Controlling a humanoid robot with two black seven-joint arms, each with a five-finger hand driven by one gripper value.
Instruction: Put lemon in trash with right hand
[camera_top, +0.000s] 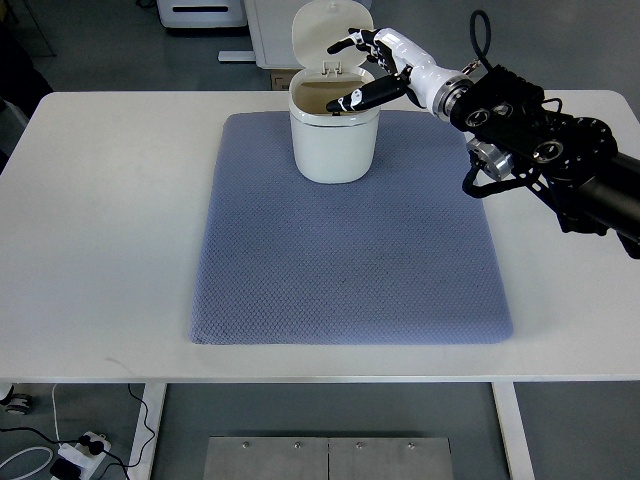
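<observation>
Right hand sits over the open mouth of the trash bin, arm coming in from the right edge. Fingers spread and loosely extended, black tips, white knuckle segments; nothing visible between them, hand holds nothing. One long finger points left-down across the bin's rim, tip just above the opening. Upper fingers fan out toward the raised lid, close to it; contact can't be judged. White wrist section runs back into the black forearm with round joint housings and a looped black cable above it.

Lemon: not visible anywhere on the mat or table. Bin interior shows a brownish inside only partly in view, hand blocks some of it, so can't tell whether the lemon is inside.

Trash bin is a small white round-cornered tub, upright, lid flipped up and back on its hinge at the far side. It stands on the far-centre part of the blue-grey quilted mat, fully on the fabric, near the mat's far edge.

Mat lies flat on the white table, roughly centred, bare table on both sides.

Past the table: grey floor, white furniture base at top. Below the near edge: a power strip with cables at bottom left, metal plate at bottom centre.

Left arm not seen.
</observation>
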